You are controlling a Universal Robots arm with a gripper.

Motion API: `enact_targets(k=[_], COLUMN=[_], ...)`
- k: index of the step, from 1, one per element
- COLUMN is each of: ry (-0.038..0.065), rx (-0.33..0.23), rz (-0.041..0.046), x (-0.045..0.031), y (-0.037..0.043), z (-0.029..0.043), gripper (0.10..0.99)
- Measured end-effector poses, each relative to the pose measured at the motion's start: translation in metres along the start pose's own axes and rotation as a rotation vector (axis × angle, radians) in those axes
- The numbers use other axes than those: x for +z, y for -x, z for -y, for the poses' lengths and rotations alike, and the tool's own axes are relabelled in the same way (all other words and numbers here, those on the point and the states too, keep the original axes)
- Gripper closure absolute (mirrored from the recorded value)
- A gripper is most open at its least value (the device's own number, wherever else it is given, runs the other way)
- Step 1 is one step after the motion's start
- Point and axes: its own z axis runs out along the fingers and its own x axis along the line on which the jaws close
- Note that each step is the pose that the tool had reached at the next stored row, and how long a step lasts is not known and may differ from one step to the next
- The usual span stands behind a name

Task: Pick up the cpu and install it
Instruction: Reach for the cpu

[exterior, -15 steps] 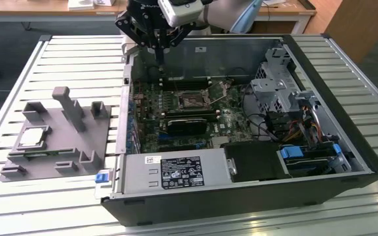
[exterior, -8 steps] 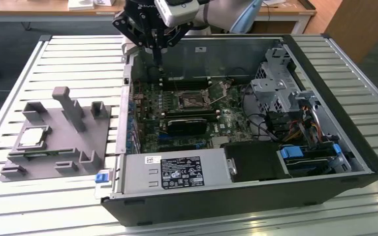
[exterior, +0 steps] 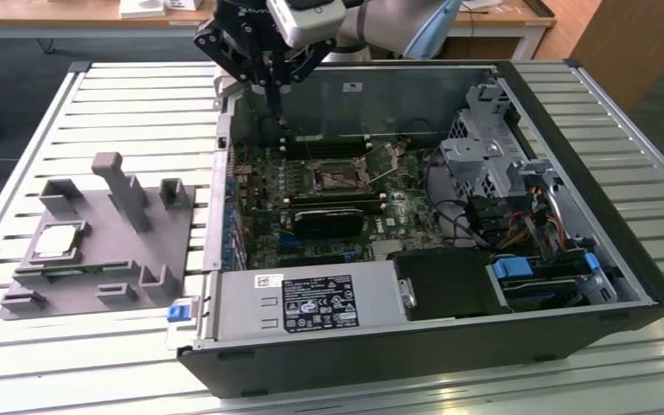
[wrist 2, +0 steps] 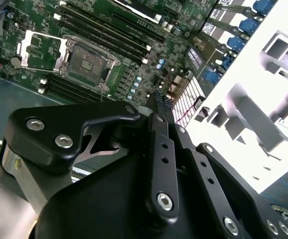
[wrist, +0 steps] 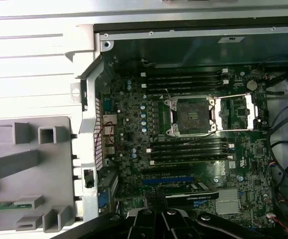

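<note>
Gripper (exterior: 276, 112) hangs from the 1 arm over the rear edge of the open computer case (exterior: 424, 359), its tips down inside near the back wall; in both wrist views (wrist 2: 159, 97) (wrist: 156, 198) its 2 fingers (wrist 2: 164, 149) meet at the tip, clenched together with nothing between them. Everything stands on a white slatted table (exterior: 136, 112). Well to the exterior view's left of the case, and just beside its wall, lies a grey plastic tray (exterior: 101, 251) with upright pegs, and the cpu (exterior: 58, 242) lies flat on it, silver top up, at the end farthest from the case and well apart from the gripper. Inside the case, the green motherboard (exterior: 401, 212) covers the floor. Near the middle of the case sits the black square socket (exterior: 338, 179), seen in the first wrist view (wrist: 190, 116) with its metal load plate (wrist: 238, 112) flipped open beside it and memory slots running along both sides; the socket is bare. Toward the case's near wall a grey box with a white label (exterior: 309, 303) sits in the exterior view. At the exterior view's right end of the case stand a metal drive cage (exterior: 482, 156), a bundle of coloured cables, and blue plastic tabs (exterior: 514, 266).
</note>
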Motion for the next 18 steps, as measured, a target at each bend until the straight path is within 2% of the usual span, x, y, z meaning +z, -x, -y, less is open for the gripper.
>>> enact_targets(k=[18], ry=[0.000], rx=[0.000], rz=[0.0000], x=[-0.0002], y=[-0.0110], z=[0.0008], gripper=[0.980])
